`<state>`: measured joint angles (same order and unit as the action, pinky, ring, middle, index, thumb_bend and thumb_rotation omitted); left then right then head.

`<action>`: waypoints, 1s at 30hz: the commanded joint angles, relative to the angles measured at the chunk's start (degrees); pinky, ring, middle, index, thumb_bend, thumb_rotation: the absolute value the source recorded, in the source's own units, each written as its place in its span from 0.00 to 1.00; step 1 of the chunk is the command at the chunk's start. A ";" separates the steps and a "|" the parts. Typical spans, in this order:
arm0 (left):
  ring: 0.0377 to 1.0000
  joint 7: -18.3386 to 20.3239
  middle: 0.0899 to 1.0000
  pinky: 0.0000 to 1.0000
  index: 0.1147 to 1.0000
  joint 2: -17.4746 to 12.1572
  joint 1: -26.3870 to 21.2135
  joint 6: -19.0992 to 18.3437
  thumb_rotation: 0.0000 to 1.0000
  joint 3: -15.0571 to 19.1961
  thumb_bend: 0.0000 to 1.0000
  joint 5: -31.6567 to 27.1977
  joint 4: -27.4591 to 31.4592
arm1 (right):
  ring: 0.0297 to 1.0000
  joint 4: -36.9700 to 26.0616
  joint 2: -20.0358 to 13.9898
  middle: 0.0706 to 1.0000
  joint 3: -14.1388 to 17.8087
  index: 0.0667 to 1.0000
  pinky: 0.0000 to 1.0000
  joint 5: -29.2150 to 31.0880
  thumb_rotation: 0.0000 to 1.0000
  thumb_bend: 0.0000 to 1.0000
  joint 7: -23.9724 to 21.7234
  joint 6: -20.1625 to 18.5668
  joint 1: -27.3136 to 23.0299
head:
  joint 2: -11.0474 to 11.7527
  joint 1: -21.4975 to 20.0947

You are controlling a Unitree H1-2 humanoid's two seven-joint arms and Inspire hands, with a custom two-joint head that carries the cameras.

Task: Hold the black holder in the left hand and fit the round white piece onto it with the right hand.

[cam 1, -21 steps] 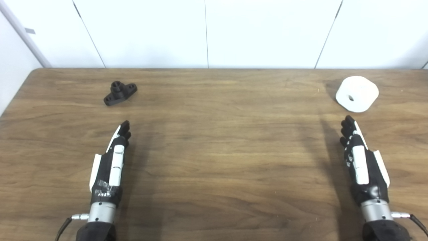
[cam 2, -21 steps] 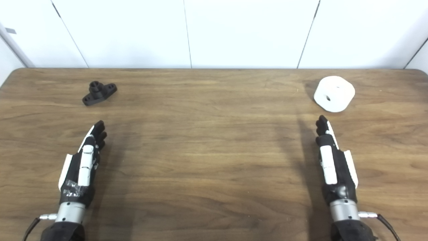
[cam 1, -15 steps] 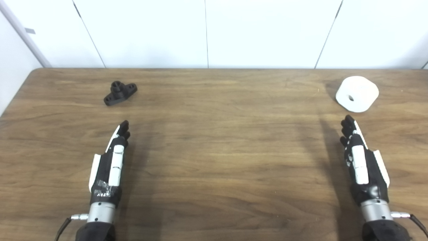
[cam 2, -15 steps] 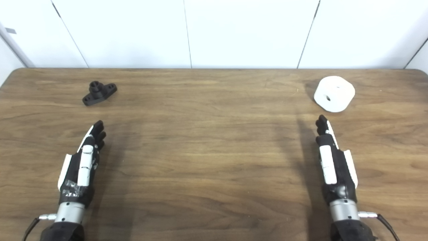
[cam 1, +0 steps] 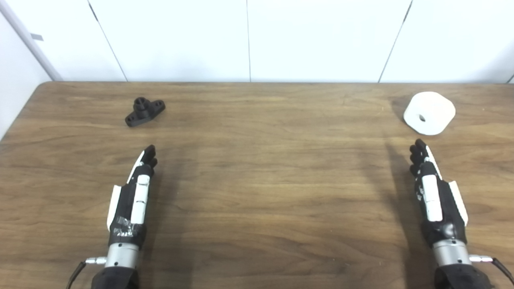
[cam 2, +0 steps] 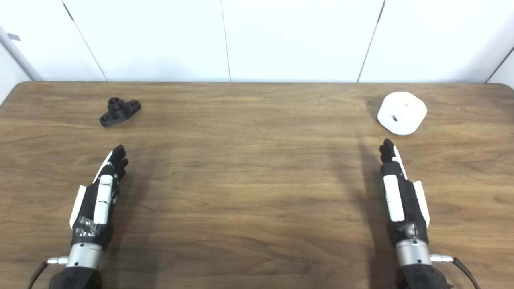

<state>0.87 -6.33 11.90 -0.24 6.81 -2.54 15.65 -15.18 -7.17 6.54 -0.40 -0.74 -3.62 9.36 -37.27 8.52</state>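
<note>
Holder [cam 1: 144, 112], white piece [cam 1: 429, 112] — both ungrasped.

1. The table [cam 1: 257, 180] is brown with darker wood-grain streaks.
2. The holder [cam 1: 144, 112], upper left, is black.
3. The round piece [cam 1: 429, 112], upper right, is white.
4. Both the left hand [cam 1: 134, 198] and right hand [cam 1: 433, 196] are black with white panels and silver wrists.
5. The wall [cam 1: 257, 40] is white.

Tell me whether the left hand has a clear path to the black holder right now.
Probably yes. The left hand is open, and only bare table lies between it and the black holder ahead.
</note>
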 commanded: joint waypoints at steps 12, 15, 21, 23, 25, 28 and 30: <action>0.97 -1.01 0.97 1.00 0.96 1.67 1.77 8.33 0.86 -2.44 0.48 2.17 -4.32 | 0.98 5.04 -1.30 0.96 1.31 0.96 1.00 1.90 1.00 0.53 -0.87 10.35 0.60 | 9.00 5.89; 0.98 -1.34 0.97 1.00 0.96 1.97 1.86 9.38 0.86 -2.73 0.47 2.98 -5.44 | 0.98 5.81 -1.35 0.96 1.47 0.96 1.00 2.79 1.00 0.53 -1.28 10.88 0.85 | 10.08 6.37; 0.99 -1.57 0.97 1.00 0.96 2.31 2.40 8.67 0.87 -3.38 0.49 4.56 -5.40 | 0.98 7.26 -1.60 0.96 1.46 0.97 1.00 4.45 1.00 0.55 -1.92 12.34 1.05 | 11.42 7.05; 1.00 -1.52 0.97 1.00 0.96 2.34 2.53 8.41 0.87 -3.51 0.50 4.90 -5.36 | 0.98 7.84 -1.70 0.96 1.46 0.97 1.00 4.75 1.00 0.54 -2.00 13.09 1.00 | 11.77 7.33; 1.00 -1.51 0.98 1.00 0.97 2.46 2.63 8.05 0.88 -3.60 0.49 5.12 -5.13 | 0.98 8.35 -1.84 0.96 1.42 0.97 1.00 4.58 1.00 0.56 -1.92 13.80 0.89 | 11.45 7.40; 1.00 -1.65 0.98 1.00 0.96 2.69 2.68 8.17 0.88 -3.72 0.47 5.53 -4.71 | 0.97 8.07 -2.10 0.96 1.42 0.96 1.00 4.62 1.00 0.57 -1.87 13.39 0.83 | 10.57 7.41; 1.00 -1.62 0.98 1.00 0.97 2.63 2.69 8.16 0.88 -3.86 0.47 5.94 -4.37 | 0.98 7.61 -2.34 0.96 1.43 0.96 1.00 4.51 1.00 0.59 -1.87 12.87 0.85 | 10.11 7.19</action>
<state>0.03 -5.69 12.33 7.38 3.99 2.67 11.91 -9.13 -8.98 7.59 3.95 -2.37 8.15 9.40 -27.16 15.65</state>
